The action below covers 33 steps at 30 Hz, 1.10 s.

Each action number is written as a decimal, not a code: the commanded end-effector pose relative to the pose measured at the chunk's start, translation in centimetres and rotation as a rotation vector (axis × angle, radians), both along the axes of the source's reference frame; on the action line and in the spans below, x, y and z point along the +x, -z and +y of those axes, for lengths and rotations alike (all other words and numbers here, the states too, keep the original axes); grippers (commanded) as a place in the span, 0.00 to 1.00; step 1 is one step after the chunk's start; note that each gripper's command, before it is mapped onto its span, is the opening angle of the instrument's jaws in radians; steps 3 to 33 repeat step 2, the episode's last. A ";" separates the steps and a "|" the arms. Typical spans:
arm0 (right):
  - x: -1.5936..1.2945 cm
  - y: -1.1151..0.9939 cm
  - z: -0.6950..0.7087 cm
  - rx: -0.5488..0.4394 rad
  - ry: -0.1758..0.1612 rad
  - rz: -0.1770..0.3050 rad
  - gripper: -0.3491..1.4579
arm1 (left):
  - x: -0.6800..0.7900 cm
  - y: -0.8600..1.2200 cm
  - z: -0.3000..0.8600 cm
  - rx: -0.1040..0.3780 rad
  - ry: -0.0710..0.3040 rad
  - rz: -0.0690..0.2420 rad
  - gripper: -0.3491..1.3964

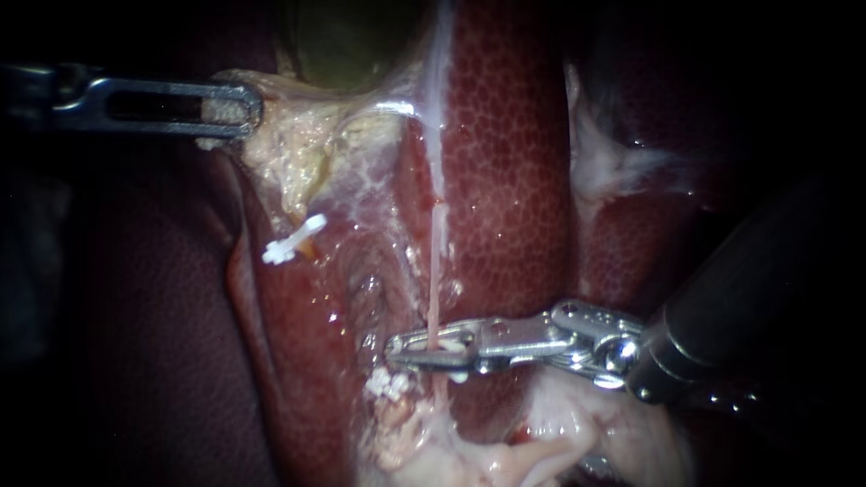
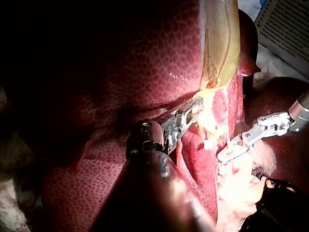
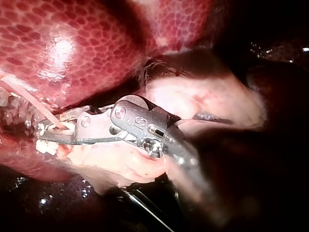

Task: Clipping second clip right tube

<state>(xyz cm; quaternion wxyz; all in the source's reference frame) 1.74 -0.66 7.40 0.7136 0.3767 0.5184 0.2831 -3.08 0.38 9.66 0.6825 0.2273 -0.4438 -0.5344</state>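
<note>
1. Steel, twice over: two instruments are in view. The left instrument (image 1: 245,110) comes in from the left, the right instrument (image 1: 397,350) from the right.
2. The left instrument's slotted jaws are clamped on the pale fatty tissue (image 1: 289,153) at the foot of the gallbladder (image 1: 343,45), on the far left of the scene.
3. One thin pink strand, the right tube (image 1: 436,271), runs from far to near across the mottled red liver (image 1: 505,162).
4. The right instrument's jaws lie across the tube's near end, one jaw on each side, pinched in on the right tube.
5. Three white clips can be counted. The loaded clip (image 1: 458,342) shows as white bits inside the right instrument's jaws. The lower clip (image 1: 388,385) lies just on the near side of those jaws, at their left. The left clip (image 1: 293,240) stands well apart to the left, tilted, below the pale tissue.
6. Whether the lower clip sits on the tube itself cannot be told.
7. In the right wrist view the tube (image 3: 29,99) slants down into the jaws of the right instrument (image 3: 48,133).
</note>
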 end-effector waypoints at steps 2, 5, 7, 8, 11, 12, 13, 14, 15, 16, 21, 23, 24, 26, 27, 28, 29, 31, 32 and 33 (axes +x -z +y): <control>-0.01 -0.02 0.01 0.001 0.003 0.002 0.00 | 0.00 0.00 0.00 0.000 0.000 0.000 0.00; -0.01 -0.02 0.01 0.001 0.003 0.002 0.00 | 0.00 0.00 0.00 0.000 0.000 0.000 0.00; -0.01 -0.02 0.01 0.001 0.003 0.002 0.00 | 0.00 0.00 0.00 0.000 0.000 0.000 0.00; -0.01 -0.02 0.01 0.001 0.003 0.002 0.00 | 0.00 0.00 0.00 0.000 0.000 0.000 0.00; -0.01 -0.02 0.01 0.001 0.003 0.002 0.00 | 0.00 0.00 0.00 0.000 0.000 0.000 0.00; -0.01 -0.02 0.01 0.001 0.003 0.002 0.00 | 0.00 0.00 0.00 0.000 0.000 0.000 0.00; -0.01 -0.02 0.01 0.001 0.003 0.002 0.00 | 0.00 0.00 0.00 0.000 0.000 0.000 0.00; -0.01 -0.02 0.01 0.001 0.003 0.002 0.00 | 0.00 0.00 0.00 0.000 0.000 0.000 0.00; -0.01 -0.02 0.01 0.001 0.003 0.002 0.00 | 0.00 0.00 0.00 0.000 0.000 0.000 0.00; -0.01 -0.02 0.01 0.001 0.003 0.002 0.00 | 0.00 0.00 0.00 0.000 0.000 0.000 0.00; -0.01 -0.02 0.01 0.001 0.003 0.002 0.00 | 0.00 0.00 0.00 0.000 0.000 0.000 0.00; -0.01 -0.02 0.01 0.001 0.003 0.002 0.00 | 0.00 0.00 0.00 0.000 0.000 0.000 0.00; -0.01 -0.02 0.01 0.001 0.003 0.002 0.00 | 0.00 0.00 0.00 0.000 0.000 0.000 0.00; -0.01 -0.02 0.01 0.001 0.003 0.002 0.00 | 0.00 0.00 0.00 0.000 0.000 0.000 0.00; -0.01 -0.02 0.01 0.001 0.003 0.002 0.00 | 0.00 0.00 0.00 0.000 0.000 0.000 0.00; -0.01 -0.02 0.01 0.001 0.003 0.002 0.00 | 0.00 0.00 0.00 0.000 0.000 0.000 0.00; -0.01 -0.02 0.01 0.001 0.003 0.002 0.00 | 0.00 0.00 0.00 0.000 0.000 0.000 0.00; -0.01 -0.02 0.01 0.001 0.003 0.002 0.00 | 0.00 0.00 0.00 0.000 0.000 0.000 0.00; -0.01 -0.02 0.01 0.001 0.003 0.002 0.00 | 0.00 0.00 0.00 0.000 0.000 0.000 0.00; -0.01 -0.02 0.01 0.001 0.003 0.002 0.00 | 0.00 0.00 0.00 0.000 0.000 0.000 0.00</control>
